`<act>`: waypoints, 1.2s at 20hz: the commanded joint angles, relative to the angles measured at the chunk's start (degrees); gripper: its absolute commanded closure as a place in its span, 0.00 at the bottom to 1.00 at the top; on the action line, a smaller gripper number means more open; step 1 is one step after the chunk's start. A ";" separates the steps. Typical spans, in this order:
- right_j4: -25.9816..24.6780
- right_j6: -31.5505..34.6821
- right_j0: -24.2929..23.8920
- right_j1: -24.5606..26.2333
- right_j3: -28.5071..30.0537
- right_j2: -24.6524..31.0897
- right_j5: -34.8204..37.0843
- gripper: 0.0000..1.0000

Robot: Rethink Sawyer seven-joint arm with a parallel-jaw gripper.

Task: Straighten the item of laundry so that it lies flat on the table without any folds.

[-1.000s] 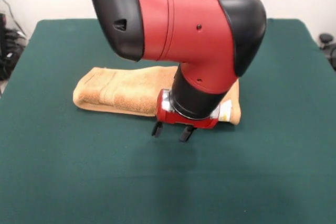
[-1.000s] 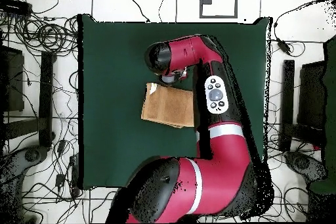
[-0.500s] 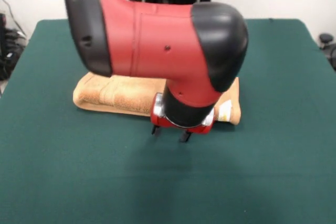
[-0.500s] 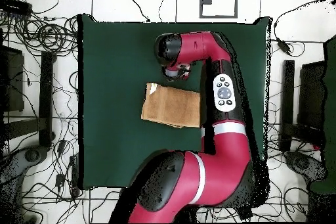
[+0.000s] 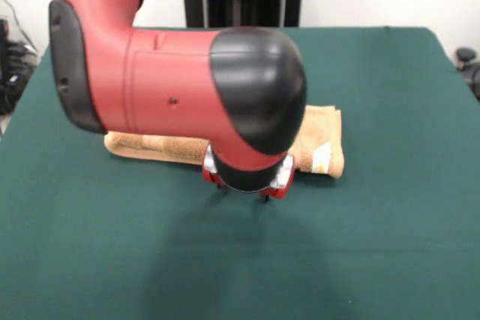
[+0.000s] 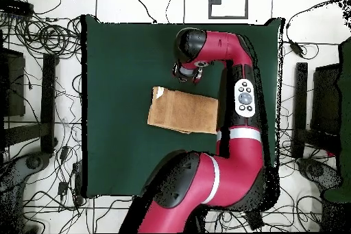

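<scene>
Overhead view puts the towel (image 6: 182, 111) folded mid-table (image 6: 116, 60), the claw (image 6: 188, 73) beside its edge, over bare felt — it's open. It's soft, light, limp — pinch only the top layer at the corner by the white tag (image 5: 321, 157).

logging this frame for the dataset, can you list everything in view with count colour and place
towel: one, orange-tan, folded, near the middle of the table, partly hidden by the arm in the front view
care tag: one, white, on the towel's end, at the right in the front view
table: one, dark green cover, fills most of both views
cables: many, black, on the floor around the table in the overhead view
arm: one, red and black, reaching around the towel's side
end effector: one, red with dark tips, low over bare table just off the towel's edge; open
</scene>
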 commanded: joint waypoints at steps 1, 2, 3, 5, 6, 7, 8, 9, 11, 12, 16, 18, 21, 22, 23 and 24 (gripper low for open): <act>4.05 -15.48 1.38 11.21 2.32 7.01 6.09 0.00; 4.58 -15.10 1.37 11.46 2.13 6.97 6.65 0.00; 5.39 -14.50 1.38 11.89 1.59 7.06 7.74 0.00; 6.74 -13.34 1.39 12.32 1.33 6.92 8.95 0.00; 7.27 -12.98 1.38 12.39 1.44 6.79 9.11 0.00; 8.44 -11.88 1.16 12.74 1.65 6.91 9.92 0.00; 9.13 -11.44 1.10 12.96 1.70 6.89 10.40 0.00; 10.08 -11.00 0.92 13.32 1.75 7.04 11.09 0.00; 11.04 -10.67 0.95 13.59 1.69 6.82 11.57 0.00; 11.52 -10.44 0.99 13.71 1.66 6.68 11.77 0.00; 14.14 -6.35 0.98 12.55 4.72 5.27 11.09 0.00; 15.51 -4.78 0.77 11.91 6.72 5.02 10.88 0.00; 16.70 -4.19 0.63 11.23 8.70 4.57 10.07 0.00; 16.94 -4.12 0.65 10.88 9.45 4.28 9.42 0.00; 17.18 -4.05 0.66 10.54 10.20 3.99 8.76 0.00; 17.23 -3.71 0.80 10.28 10.56 3.62 8.28 0.00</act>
